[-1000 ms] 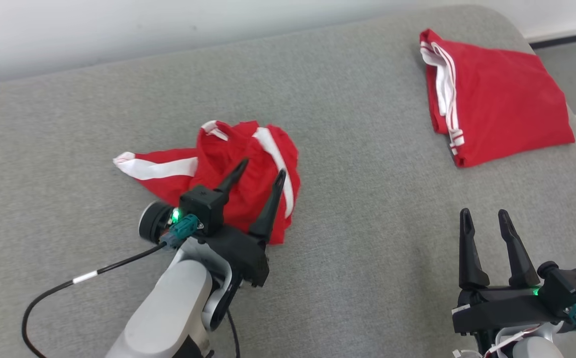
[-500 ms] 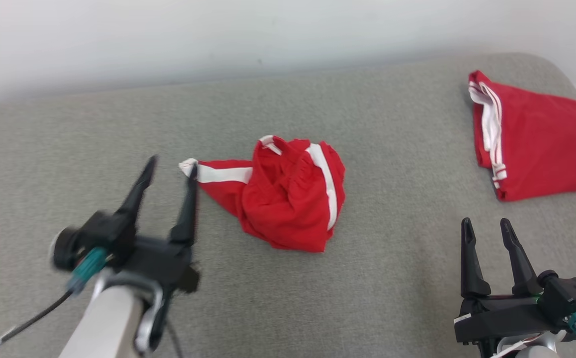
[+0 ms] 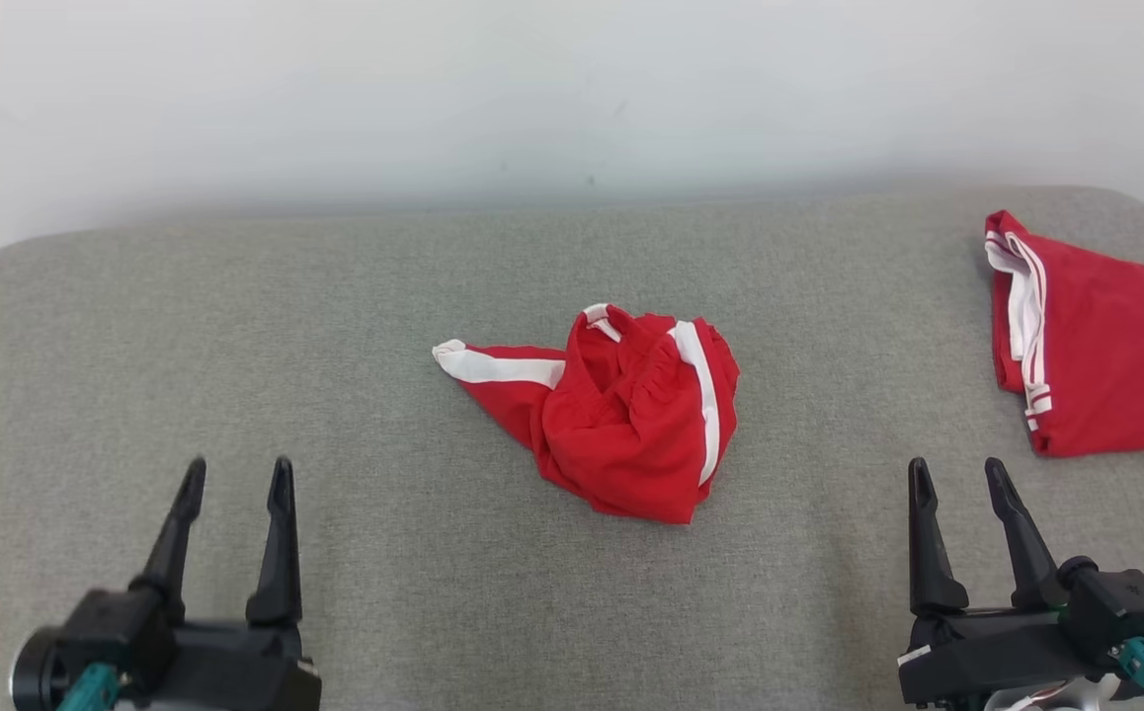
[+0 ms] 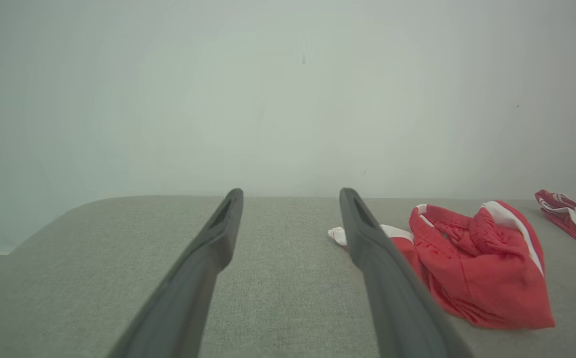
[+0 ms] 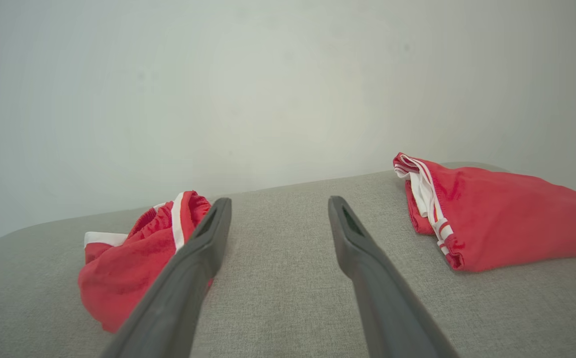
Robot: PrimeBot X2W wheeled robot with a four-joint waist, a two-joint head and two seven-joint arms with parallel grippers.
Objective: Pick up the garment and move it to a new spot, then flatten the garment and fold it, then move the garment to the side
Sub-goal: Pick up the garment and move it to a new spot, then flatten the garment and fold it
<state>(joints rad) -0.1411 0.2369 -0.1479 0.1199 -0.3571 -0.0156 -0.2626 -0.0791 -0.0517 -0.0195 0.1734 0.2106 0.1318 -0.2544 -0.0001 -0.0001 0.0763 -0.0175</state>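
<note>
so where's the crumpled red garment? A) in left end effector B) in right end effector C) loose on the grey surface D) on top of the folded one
C: the crumpled garment lies free on the grey surface, apart from the left end effector and right end effector.

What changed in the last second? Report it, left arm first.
The left gripper, open over the crumpled garment a second ago, has pulled back toward the robot and to its left, clear of the cloth and empty. The head camera also moved, shifting the whole picture. Unchanged: the crumpled garment's heap on the grey cushion, the folded garment at the right, the right gripper open and empty.
</note>
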